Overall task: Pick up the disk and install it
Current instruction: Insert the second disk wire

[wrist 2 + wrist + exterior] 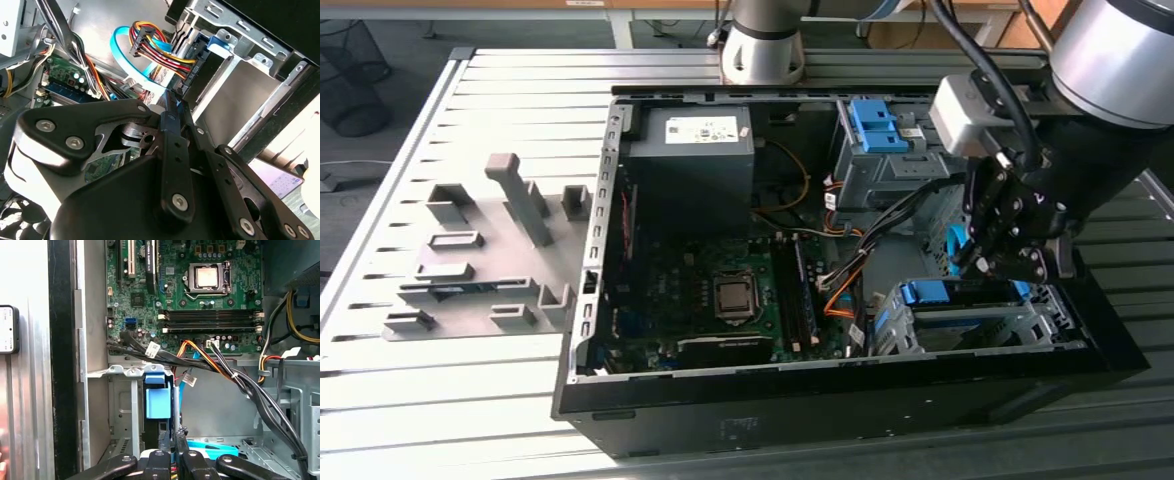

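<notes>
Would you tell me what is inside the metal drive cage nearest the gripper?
The drive cage holds the disk, its blue rail showing along the top edge. The gripper hangs just above, covering part of it; the cage walls hide the disk's underside.

Arm (1107, 60) bent down w/ wrist low, tool (1001, 262) fingers pinched together

A slatted grey metal workbench (467, 400) fills the workshop scene in the exterior view, bathed in even daylight. Beyond its left edge, a black wire wastebasket (350, 75) stands on the grey floor (414, 35) near pale table legs (622, 25).
</notes>
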